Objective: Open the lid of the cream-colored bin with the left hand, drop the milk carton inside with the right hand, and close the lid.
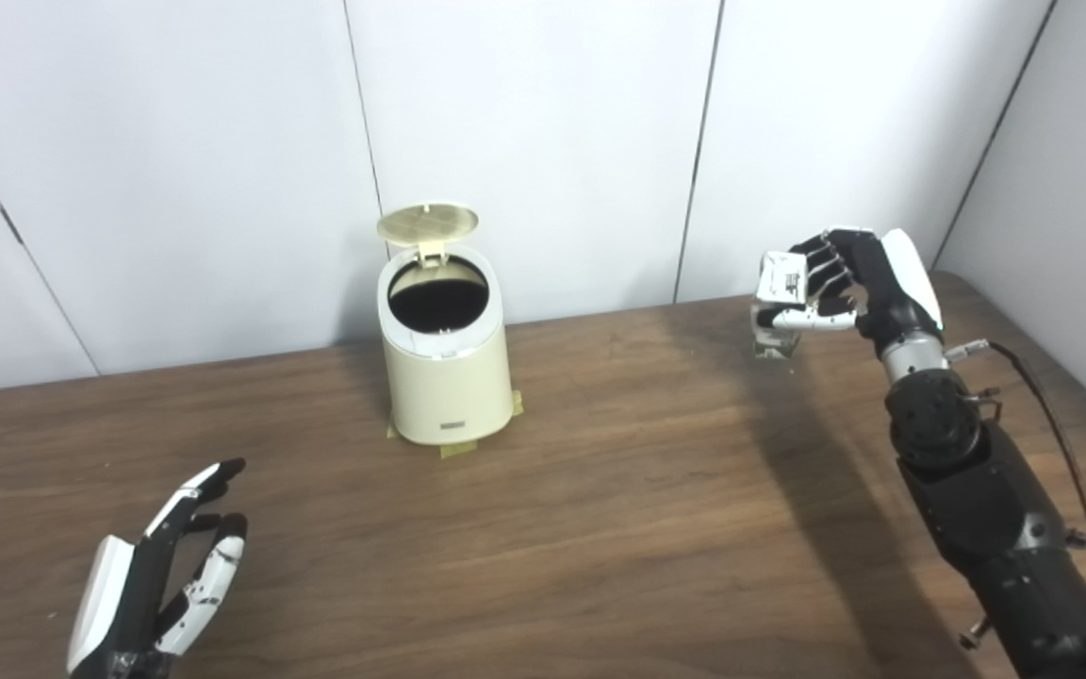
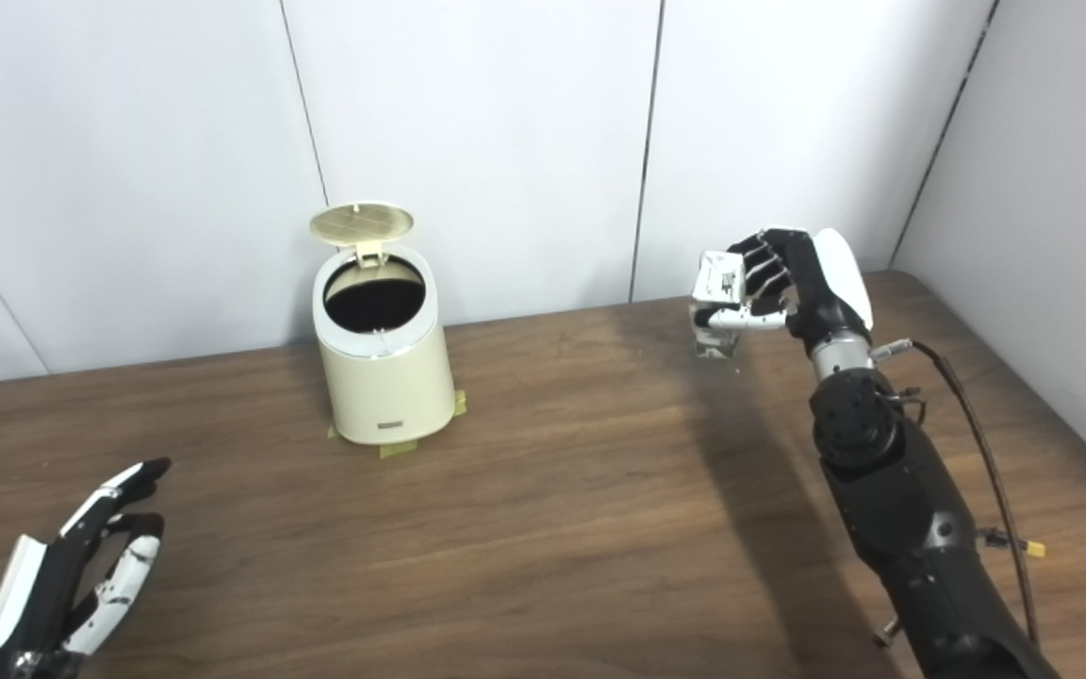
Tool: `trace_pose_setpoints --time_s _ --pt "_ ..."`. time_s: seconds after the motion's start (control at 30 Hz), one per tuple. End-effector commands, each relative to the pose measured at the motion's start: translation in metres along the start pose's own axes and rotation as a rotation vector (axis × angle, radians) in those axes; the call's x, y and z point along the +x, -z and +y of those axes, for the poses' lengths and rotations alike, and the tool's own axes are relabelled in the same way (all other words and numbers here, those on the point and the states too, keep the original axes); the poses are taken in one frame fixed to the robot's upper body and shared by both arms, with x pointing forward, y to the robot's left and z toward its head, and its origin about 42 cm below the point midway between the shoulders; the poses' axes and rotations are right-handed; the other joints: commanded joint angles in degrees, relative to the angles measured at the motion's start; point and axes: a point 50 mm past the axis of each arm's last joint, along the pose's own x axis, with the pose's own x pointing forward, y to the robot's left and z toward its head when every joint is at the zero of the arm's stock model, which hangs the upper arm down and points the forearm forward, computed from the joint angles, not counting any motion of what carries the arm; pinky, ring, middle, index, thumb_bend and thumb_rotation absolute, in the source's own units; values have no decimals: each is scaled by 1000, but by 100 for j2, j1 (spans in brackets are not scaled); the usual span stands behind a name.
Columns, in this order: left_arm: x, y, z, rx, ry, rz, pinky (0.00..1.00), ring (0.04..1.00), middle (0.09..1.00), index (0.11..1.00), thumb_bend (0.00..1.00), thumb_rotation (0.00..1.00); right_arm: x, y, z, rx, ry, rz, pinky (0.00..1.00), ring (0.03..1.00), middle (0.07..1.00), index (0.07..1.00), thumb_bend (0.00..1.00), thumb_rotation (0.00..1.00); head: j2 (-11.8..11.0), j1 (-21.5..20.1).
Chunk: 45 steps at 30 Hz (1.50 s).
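The cream-colored bin (image 1: 449, 387) stands at the back middle-left of the wooden table (image 1: 600, 509). Its round lid (image 1: 428, 223) is tipped up and back, and the dark inside shows. Far to the right, my right hand (image 1: 835, 278) is shut on the small white milk carton (image 1: 779, 302), which sits just above the tabletop near the back edge. My left hand (image 1: 161, 575) hovers at the front left with its fingers spread and nothing in it, well away from the bin.
Yellow tape tabs (image 1: 458, 449) stick out from under the bin's base. White wall panels (image 1: 543, 141) close off the back and right side. A black cable (image 1: 1061, 443) runs along my right forearm.
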Motion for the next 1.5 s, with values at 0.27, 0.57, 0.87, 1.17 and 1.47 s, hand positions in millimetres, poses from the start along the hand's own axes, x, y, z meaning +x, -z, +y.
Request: trace_pose_setpoints --time_s 0.27,0.57,0.87,1.17,1.47 --pt "12 -7 1 -5 -21 -65 759 854 871 852 310 785 12 -76 -10 166 8 -288 348 435 485 495 519 0 -42 127" --pt "14 -11 -7 -3 -16 -54 756 853 870 855 323 796 2 -124 8 268 -72 -421 344 442 487 484 521 0 -100 301" --pt "15 -8 -16 -21 -15 -49 778 847 865 861 349 998 -8 -177 38 424 -192 -513 375 461 465 485 521 0 -169 475" --pt "15 -5 -25 -69 -7 -13 780 863 886 890 396 1000 -9 -220 59 423 -232 -623 268 402 468 515 517 0 -184 635" --pt "14 -5 -28 -115 -24 -9 788 869 897 905 458 1000 0 -244 75 424 -226 -658 289 417 464 510 519 0 -207 688"
